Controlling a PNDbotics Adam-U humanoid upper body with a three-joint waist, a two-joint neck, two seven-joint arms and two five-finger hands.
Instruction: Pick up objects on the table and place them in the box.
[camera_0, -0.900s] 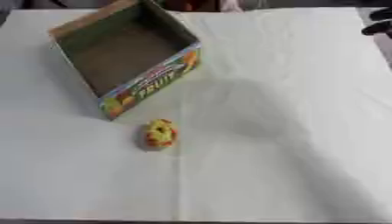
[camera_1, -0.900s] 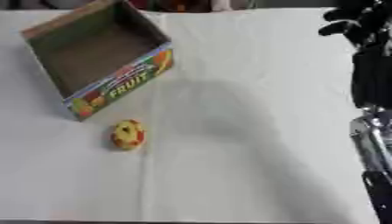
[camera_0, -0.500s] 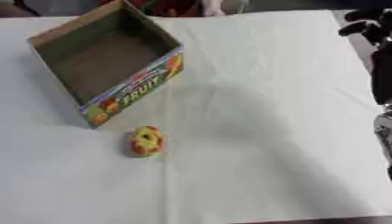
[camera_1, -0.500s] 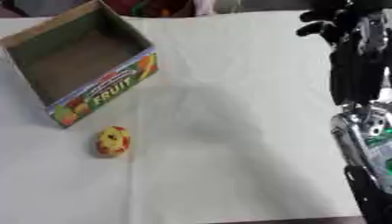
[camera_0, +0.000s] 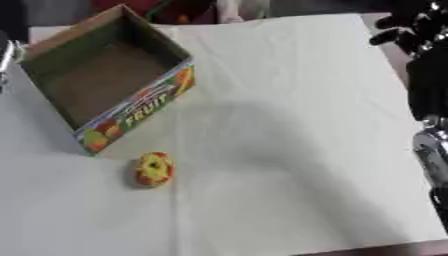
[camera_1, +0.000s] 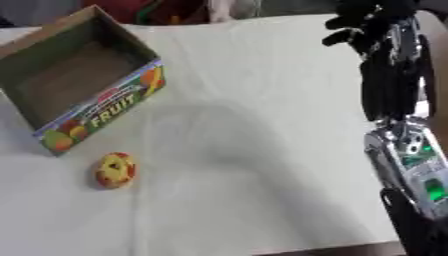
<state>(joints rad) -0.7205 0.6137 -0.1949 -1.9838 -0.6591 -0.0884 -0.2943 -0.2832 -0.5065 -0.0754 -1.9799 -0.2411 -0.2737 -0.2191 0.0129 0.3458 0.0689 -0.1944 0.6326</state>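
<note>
At the far left of the left eye view a narrow silver part (camera_0: 9, 57) shows at the picture's edge, too little of it to tell what it is; the left robot hand shows in neither view.

Next comes the box (camera_0: 105, 95), an open cardboard carton standing on the worktop (camera_0: 289, 130) in its far left quarter. It sits askew to the worktop's edges, one corner pointing toward the robot. Its inside has dark green walls and a brown floor, and nothing lies in it. The long side wall facing the robot carries the word FRUIT along with red, orange and green fruit pictures.

Just in front of the box's near corner, and apart from it, lies the one loose object, a small round fruit (camera_1: 115, 170), yellow with red patches. It rests on the white cloth that covers the worktop, casting a slight shadow to its left. A faint crease runs through the cloth from near the fruit toward the near edge.

The middle of the cloth carries a broad soft shadow.

At the right, the right arm (camera_1: 394, 85) rises along the worktop's right edge, black at the forearm, silver with a small green light lower down. The right robot hand (camera_1: 363, 22) is at the far right corner, well apart from both fruit and box. Its dark fingers (camera_1: 337, 37) point to the left and it holds nothing.
</note>
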